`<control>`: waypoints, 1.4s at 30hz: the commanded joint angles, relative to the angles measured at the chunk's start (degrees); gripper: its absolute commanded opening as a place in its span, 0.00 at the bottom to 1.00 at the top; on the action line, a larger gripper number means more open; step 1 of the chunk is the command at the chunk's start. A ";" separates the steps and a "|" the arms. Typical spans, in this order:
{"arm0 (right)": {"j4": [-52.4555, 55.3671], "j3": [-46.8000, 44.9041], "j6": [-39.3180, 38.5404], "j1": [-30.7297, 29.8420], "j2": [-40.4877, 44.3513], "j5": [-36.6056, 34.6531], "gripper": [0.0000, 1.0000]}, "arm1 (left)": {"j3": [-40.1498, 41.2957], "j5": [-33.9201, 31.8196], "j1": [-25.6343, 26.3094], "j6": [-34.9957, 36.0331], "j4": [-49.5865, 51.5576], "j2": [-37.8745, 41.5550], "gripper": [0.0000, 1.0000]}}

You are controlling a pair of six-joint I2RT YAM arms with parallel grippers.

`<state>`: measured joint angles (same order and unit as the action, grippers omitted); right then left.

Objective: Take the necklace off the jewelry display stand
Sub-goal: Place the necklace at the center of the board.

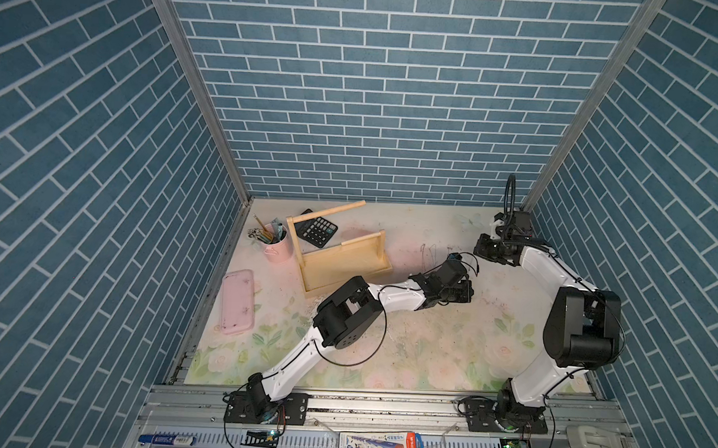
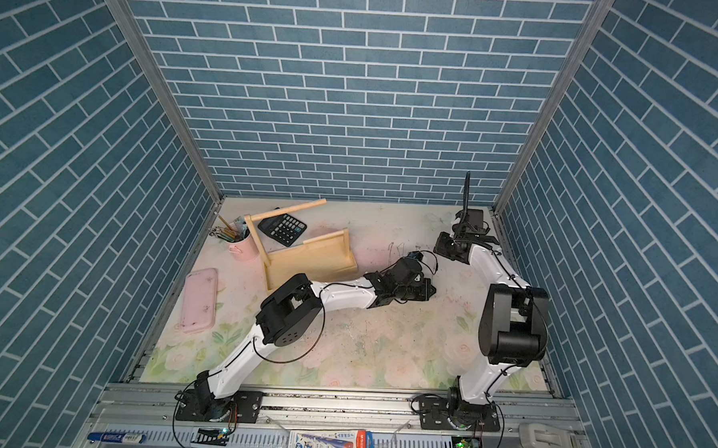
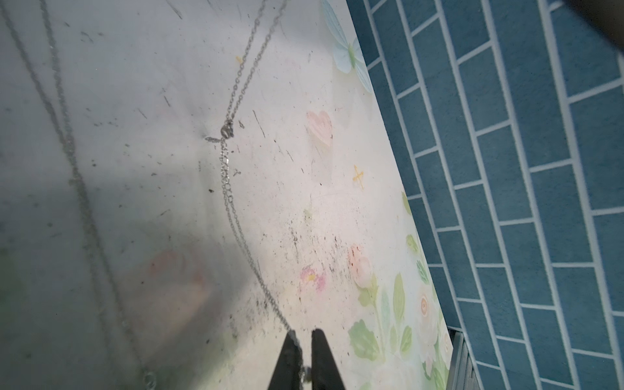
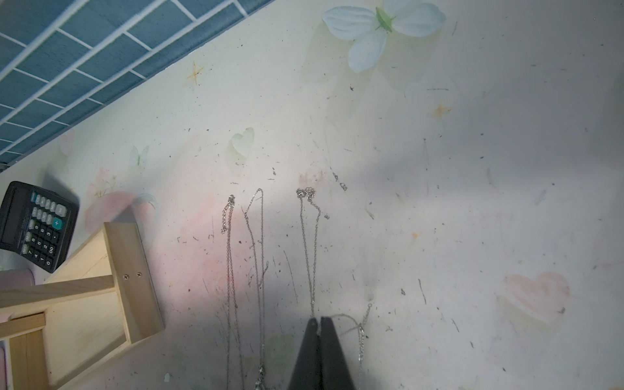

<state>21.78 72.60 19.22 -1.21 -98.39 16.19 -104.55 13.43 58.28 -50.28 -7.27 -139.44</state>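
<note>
**Silver necklace lies on the mat, clear of the wooden stand**

A thin silver chain necklace [image 3: 227, 130] lies stretched across the scuffed, flower-printed table mat [image 3: 337, 202]. One end sits in the narrow gap between the black fingers of the left gripper [image 3: 305, 334], which are all but closed on it. In the left wrist view the chain runs from the fingertips past its small clasp and out of frame.

In both top views the left arm reaches across the middle of the table, to the right of the pale natural-wood jewelry display stand [image 1: 347, 266]. The stand, with its shallow tray base, tall and short uprights and two round dowel bars, is at the far left of the table, and the chain does not touch it. A pink cylindrical cup of pencils [image 1: 279, 248] stands just beside the tall upright. A black calculator [image 1: 317, 230] lies behind the stand, and a flat pink case [image 1: 238, 301] lies nearer the front, by the left wall.

The right gripper [image 4: 319, 319] hangs over the mat toward the far right corner, its fingers pressed fully together. Other fine silver chains [image 4: 305, 193] lie at and beside its tips. Whether it pinches one of them cannot be told.
</note>
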 commanded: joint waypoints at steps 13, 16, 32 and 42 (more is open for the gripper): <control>-0.26 0.76 -0.33 0.41 -3.23 1.75 0.00 | -1.25 -1.83 1.31 -1.09 2.56 -3.39 0.10; -0.25 0.35 -0.41 0.48 -3.12 1.84 0.00 | -1.21 -2.14 1.30 -1.45 3.40 -3.49 0.10; -1.03 0.39 -0.45 0.41 -3.05 2.10 0.00 | -1.10 -2.27 1.29 -4.30 5.96 -3.69 0.10; -1.39 0.03 -0.15 0.42 -2.65 2.89 0.00 | -1.45 -2.93 1.09 -4.18 8.91 -3.41 0.11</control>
<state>21.23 72.60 19.22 -1.06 -101.47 18.28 -105.54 11.62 59.20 -54.72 -3.86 -142.30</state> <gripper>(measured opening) 0.043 0.113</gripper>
